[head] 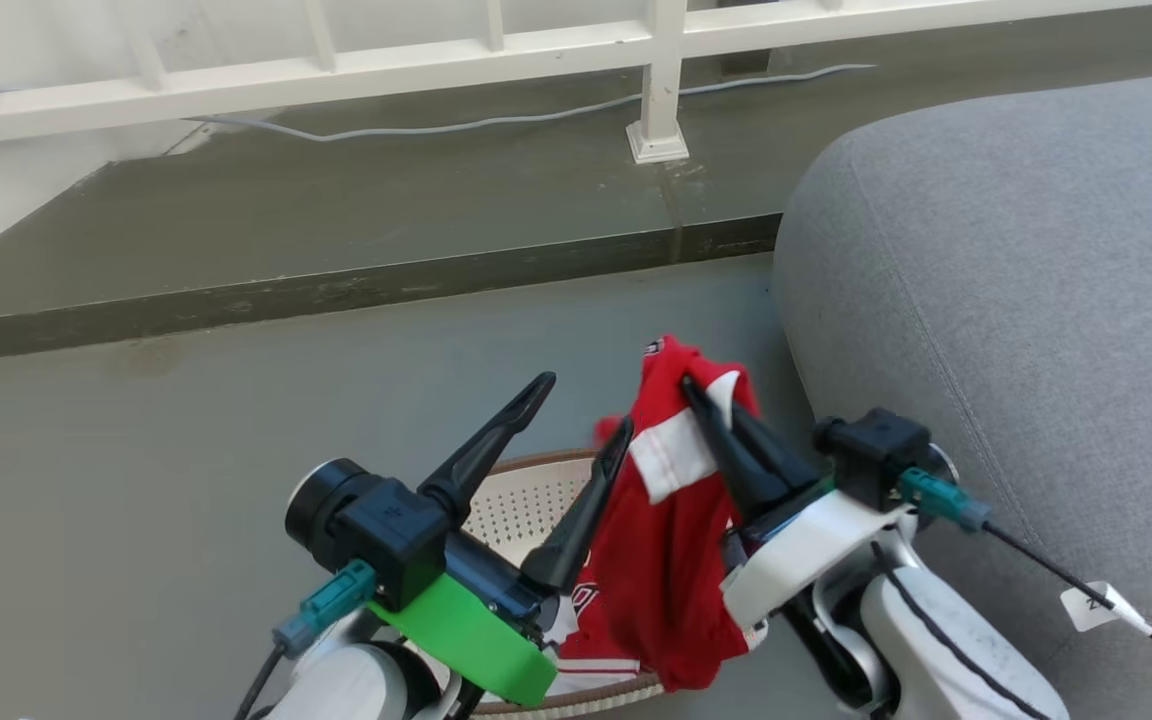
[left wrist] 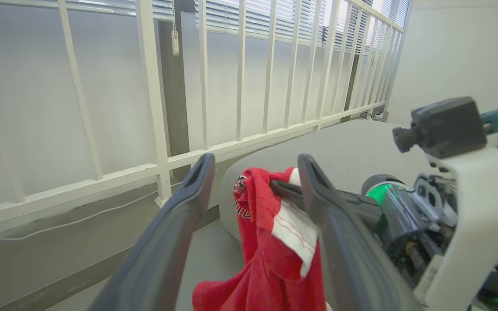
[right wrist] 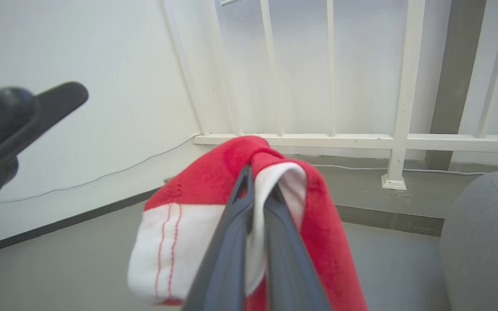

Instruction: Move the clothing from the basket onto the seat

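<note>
My right gripper is shut on a red garment with a white stripe; the cloth hangs from its fingertips above the basket. In the right wrist view the closed right gripper pinches the red and white clothing draped over it. My left gripper stands open just left of the hanging garment, nothing between its fingers. The cream perforated basket with a brown rim sits on the floor below both grippers, with more red and white clothing inside. The grey seat lies to the right.
A white railing runs along a raised grey step at the back, with a pale cable on it. A white tag hangs on my right arm's cable. Grey floor lies to the left.
</note>
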Motion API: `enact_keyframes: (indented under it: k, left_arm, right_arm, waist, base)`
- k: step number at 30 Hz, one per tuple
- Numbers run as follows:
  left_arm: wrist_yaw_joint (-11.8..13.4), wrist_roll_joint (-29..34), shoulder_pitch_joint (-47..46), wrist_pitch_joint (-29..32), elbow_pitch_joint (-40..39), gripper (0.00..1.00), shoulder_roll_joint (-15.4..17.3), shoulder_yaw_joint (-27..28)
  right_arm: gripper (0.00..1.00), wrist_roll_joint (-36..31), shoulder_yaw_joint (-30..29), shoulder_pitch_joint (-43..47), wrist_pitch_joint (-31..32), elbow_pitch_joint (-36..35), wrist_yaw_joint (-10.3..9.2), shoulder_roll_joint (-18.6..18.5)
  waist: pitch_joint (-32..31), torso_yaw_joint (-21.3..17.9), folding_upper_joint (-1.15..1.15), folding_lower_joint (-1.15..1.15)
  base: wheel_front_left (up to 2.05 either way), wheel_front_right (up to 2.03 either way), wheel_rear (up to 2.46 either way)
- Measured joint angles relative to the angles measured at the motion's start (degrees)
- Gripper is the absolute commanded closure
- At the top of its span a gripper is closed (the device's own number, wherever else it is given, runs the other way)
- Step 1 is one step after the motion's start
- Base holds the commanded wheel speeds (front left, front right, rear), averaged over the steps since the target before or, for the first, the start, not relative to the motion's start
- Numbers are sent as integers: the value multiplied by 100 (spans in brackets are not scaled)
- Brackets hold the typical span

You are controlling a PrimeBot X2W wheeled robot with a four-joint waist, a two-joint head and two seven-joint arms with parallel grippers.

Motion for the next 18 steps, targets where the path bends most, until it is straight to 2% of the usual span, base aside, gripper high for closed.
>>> enact_keyframes:
  k: [2, 18]
  left_arm:
    - [-3, 105, 1, 63, 13, 0, 53, -69]
    - [-45, 223, 10, 297, 164, 0, 302, -403]
  right_arm:
    - [100, 3, -182, -24, -36, 120, -89, -71]
    - [100, 144, -884, -214, -269, 501, -411, -315]
  waist:
    - [32, -63, 0, 0]
    - [256, -556, 0, 0]
  base:
    - [0, 0, 0]
    - [0, 0, 0]
